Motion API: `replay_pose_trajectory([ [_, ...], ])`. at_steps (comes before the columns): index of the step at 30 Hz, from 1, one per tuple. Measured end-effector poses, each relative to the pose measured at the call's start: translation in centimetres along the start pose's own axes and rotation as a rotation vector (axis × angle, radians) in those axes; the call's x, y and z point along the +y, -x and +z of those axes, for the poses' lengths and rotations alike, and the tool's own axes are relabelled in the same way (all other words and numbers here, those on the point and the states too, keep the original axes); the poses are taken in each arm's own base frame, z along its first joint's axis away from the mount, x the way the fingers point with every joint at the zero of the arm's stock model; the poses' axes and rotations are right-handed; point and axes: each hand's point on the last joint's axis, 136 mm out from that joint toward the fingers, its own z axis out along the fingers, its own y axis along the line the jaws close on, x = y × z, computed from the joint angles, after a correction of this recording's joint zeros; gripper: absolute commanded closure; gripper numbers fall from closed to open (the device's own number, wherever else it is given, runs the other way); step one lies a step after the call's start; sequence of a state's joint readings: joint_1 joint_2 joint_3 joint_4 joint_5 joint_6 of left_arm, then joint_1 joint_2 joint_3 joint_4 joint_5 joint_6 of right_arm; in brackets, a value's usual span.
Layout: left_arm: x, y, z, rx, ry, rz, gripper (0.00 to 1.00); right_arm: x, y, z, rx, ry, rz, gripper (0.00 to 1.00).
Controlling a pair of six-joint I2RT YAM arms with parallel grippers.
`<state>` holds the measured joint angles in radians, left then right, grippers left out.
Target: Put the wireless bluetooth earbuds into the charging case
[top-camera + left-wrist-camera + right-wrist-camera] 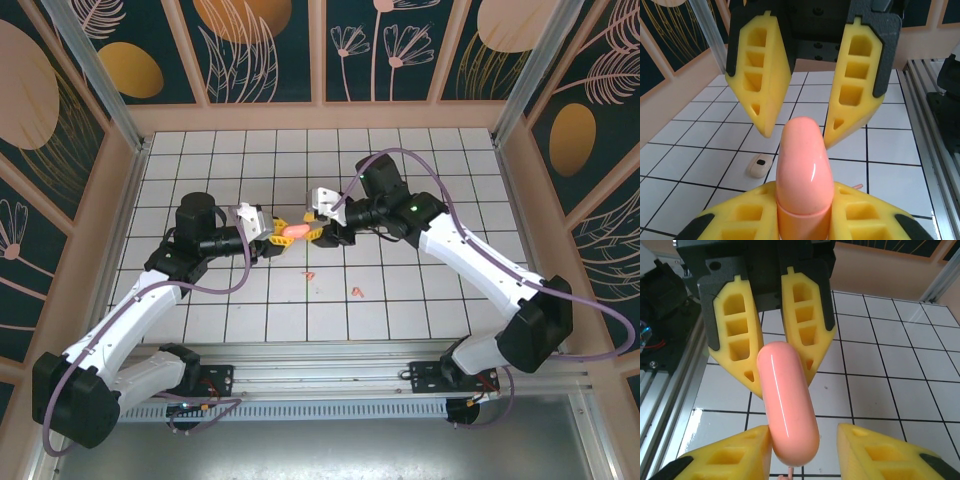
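Grip logic first, for you: left gripper (274,235) clamps the pink charging case (294,231) by its base to steady it; right gripper (316,232), jaws apart, brackets its cap; two earbuds lie on the tiles (890,165) below.

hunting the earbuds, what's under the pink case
Two pink earbuds lie on the tiles below the charging case, off to one side. Tiles straight beneath it are covered.
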<state>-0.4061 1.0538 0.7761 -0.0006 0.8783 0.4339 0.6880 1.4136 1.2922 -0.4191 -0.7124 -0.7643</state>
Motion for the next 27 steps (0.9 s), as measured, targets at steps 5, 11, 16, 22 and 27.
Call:
replay_pose_trajectory([
  [5,0.0,0.0,0.0,0.001,-0.002,-0.004,0.8,-1.0,0.9,-0.9,-0.048,-0.037,0.004,0.62],
  [11,-0.1,-0.1,0.1,-0.01,-0.007,-0.029,0.8,-1.8,1.1,-1.1,-0.068,-0.068,0.024,0.61],
  [16,-0.2,-0.6,0.3,-0.039,-0.004,-0.072,0.81,-2.0,1.0,-1.1,-0.077,-0.071,0.054,0.58],
  [22,-0.4,-1.4,0.7,-0.114,-0.008,-0.182,0.82,-2.2,1.2,-2.0,-0.111,-0.081,0.096,0.53],
  [27,0.0,-2.2,1.4,-0.167,-0.01,-0.288,0.83,-2.2,1.4,-3.1,-0.141,-0.097,0.145,0.51],
])
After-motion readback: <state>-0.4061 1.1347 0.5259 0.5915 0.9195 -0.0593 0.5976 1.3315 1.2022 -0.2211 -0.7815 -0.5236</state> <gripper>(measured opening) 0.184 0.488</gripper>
